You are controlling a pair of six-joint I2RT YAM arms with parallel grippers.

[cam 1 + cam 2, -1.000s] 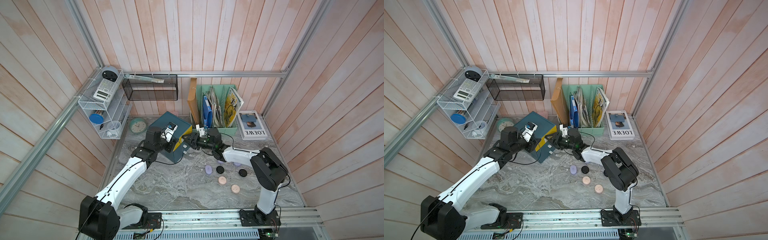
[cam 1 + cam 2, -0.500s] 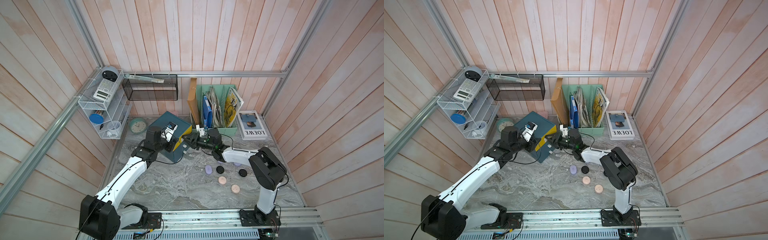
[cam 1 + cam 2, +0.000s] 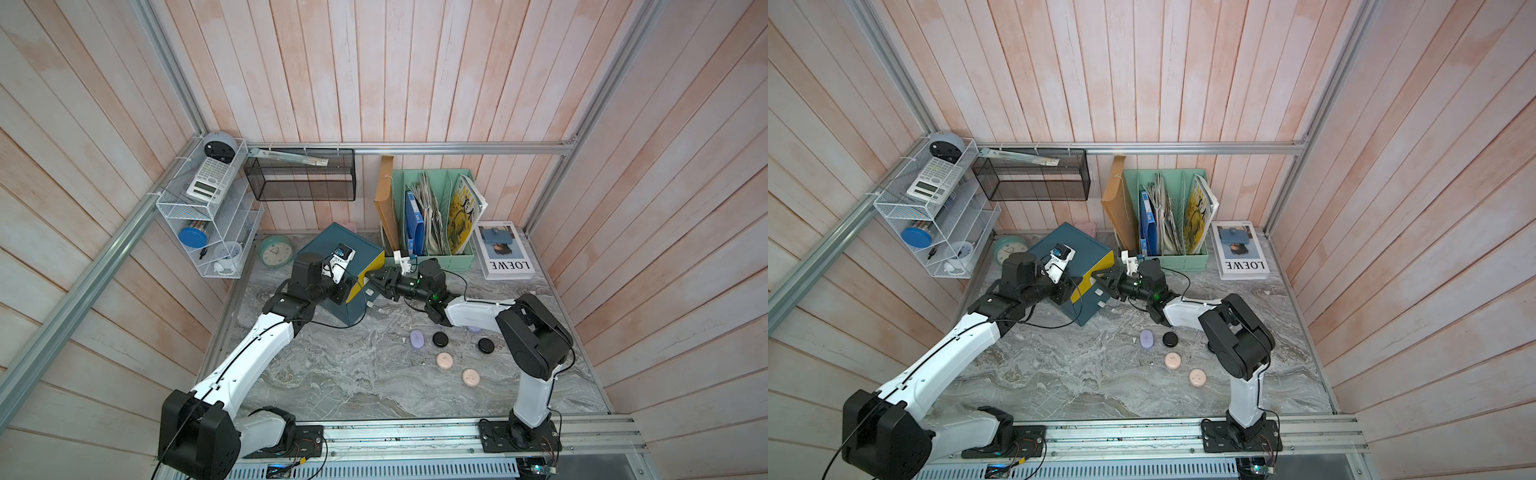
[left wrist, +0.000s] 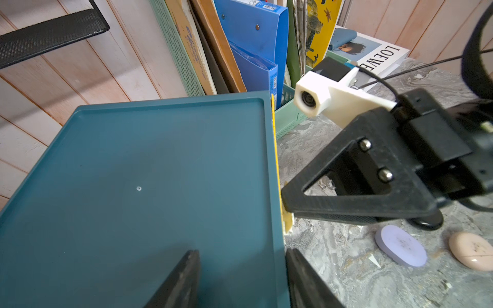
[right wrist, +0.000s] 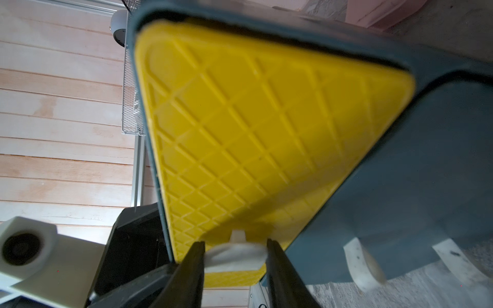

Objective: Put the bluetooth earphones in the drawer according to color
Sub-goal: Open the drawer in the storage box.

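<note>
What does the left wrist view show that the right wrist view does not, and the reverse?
Only the left wrist view: the teal chest's top, the right claw's outer side, a lilac case, a pink case. Only the right wrist view: how that claw pinches the white tab handle. Both: the yellow drawer front.

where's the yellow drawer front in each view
in a top view: yellow drawer front mid-frame, on the teal chest, facing the right gripper
in a top view: yellow front left of centre
left wrist: thin yellow edge beside the chest's top
right wrist: fills the frame, white tab handle between the gripper's fingers
shared landmark: the teal chest
</note>
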